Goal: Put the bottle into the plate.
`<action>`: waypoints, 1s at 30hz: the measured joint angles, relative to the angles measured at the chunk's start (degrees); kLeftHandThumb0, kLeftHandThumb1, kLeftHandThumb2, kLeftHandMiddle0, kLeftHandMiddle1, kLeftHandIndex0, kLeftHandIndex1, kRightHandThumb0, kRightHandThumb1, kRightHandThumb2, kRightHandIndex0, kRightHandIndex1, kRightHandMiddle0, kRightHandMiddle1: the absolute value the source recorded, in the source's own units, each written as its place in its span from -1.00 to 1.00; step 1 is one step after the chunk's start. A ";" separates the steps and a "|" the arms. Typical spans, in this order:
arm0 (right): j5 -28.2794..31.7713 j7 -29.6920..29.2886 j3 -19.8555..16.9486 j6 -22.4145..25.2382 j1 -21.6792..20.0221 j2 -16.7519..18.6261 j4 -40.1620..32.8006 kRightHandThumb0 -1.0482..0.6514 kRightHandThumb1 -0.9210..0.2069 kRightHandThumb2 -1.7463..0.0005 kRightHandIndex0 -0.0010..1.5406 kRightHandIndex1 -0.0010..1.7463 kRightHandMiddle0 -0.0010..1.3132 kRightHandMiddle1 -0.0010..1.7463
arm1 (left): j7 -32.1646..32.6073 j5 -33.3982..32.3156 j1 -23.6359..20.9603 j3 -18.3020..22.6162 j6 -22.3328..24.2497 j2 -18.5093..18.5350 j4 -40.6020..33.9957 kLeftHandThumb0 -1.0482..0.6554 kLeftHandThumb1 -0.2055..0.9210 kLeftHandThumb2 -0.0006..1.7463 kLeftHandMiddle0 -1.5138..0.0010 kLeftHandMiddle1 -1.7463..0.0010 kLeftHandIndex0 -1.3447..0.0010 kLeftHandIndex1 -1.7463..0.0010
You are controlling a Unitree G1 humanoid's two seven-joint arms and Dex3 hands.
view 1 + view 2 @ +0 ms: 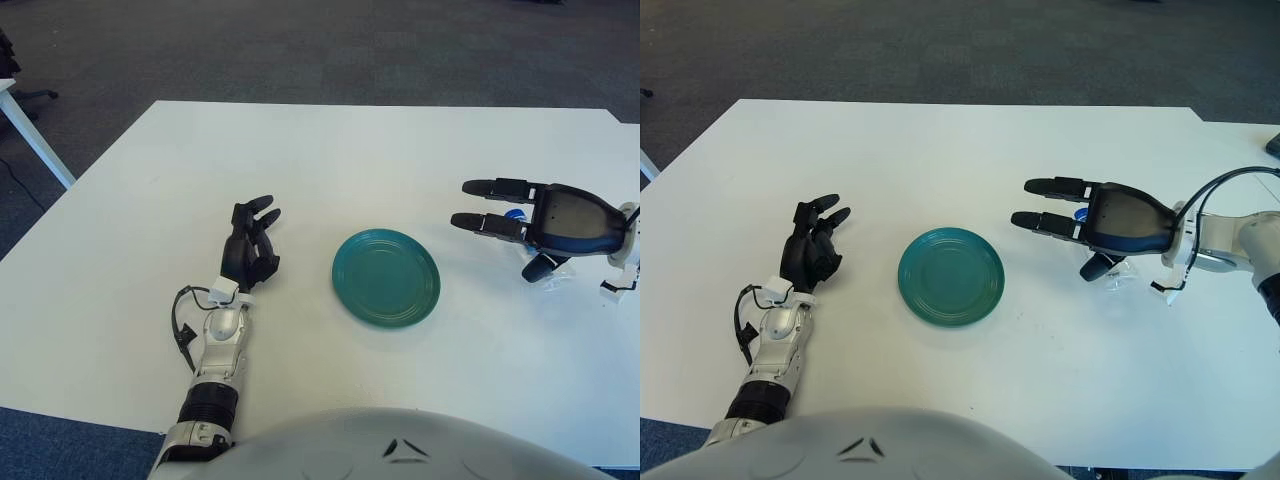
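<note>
The bottle is almost wholly hidden under the right hand, at the right of the frame and well to the right of the green plate. Only a blue cap peeping between the fingers and a bit of clear plastic below the palm can be seen. It is lying on the white table.

The right hand's two long fingers reach out straight toward the plate, and the thumb curls under the palm beside the clear plastic. This is not a real grip, only a cover over the bottle.

The grip still to come is the main risk. If the thumb alone pins a smooth, round, clear body against the palm, the bottle could roll or slip out as the hand travels left, landing on the table short of the plate. If the bottle is carried low, it could catch the plate's raised rim and push the plate aside. A bottle let go on its side might also roll across the shallow dish and off again.

The left hand shows left of the plate, fingers loosely curled and holding nothing.
</note>
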 measured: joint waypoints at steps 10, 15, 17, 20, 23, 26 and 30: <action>16.55 13.63 -5.11 5.03 4.94 1.51 2.31 -1.00 -1.00 0.18 -0.76 -0.97 -1.00 -0.48 | -1.68 -2.36 -0.05 0.74 0.09 -0.37 0.39 -0.56 1.00 0.05 0.58 0.19 1.00 -0.30; 27.72 23.44 -7.09 10.64 7.77 2.42 1.17 -1.00 -1.00 0.27 -0.78 -0.98 -1.00 -0.50 | -1.82 -2.43 -0.15 0.76 0.15 -0.38 0.01 -0.56 1.00 0.04 0.60 0.18 1.00 -0.29; 32.50 27.79 -8.27 14.68 9.53 2.95 -0.83 -0.99 -1.00 0.29 -0.78 -0.98 -1.00 -0.52 | -1.82 -2.43 -0.11 0.77 0.16 -0.40 -0.16 -0.57 1.00 0.04 0.60 0.18 1.00 -0.30; 37.91 33.75 -10.13 21.77 12.15 3.97 -4.79 -0.98 -1.00 0.31 -0.77 -0.98 -1.00 -0.53 | -1.82 -2.45 -0.12 0.79 0.16 -0.46 -0.24 -0.57 1.00 0.03 0.60 0.17 1.00 -0.31; 41.49 38.65 -12.09 28.93 14.56 5.08 -9.54 -0.97 -1.00 0.31 -0.75 -0.97 -1.00 -0.52 | -1.83 -2.48 -0.13 0.82 0.16 -0.49 -0.26 -0.57 1.00 0.04 0.60 0.16 1.00 -0.31; 43.63 42.93 -14.09 36.21 16.82 6.48 -14.30 -0.96 -1.00 0.30 -0.73 -0.96 -1.00 -0.49 | -2.04 -2.62 -0.13 0.82 0.16 -0.50 -0.22 -0.56 1.00 0.04 0.61 0.16 1.00 -0.31; 44.72 47.84 -16.30 45.55 19.30 8.48 -19.95 -0.98 -1.00 0.29 -0.71 -0.95 -1.00 -0.42 | -2.21 -2.69 -0.19 0.83 0.75 -0.46 -0.08 -0.54 1.00 0.06 0.61 0.16 1.00 -0.29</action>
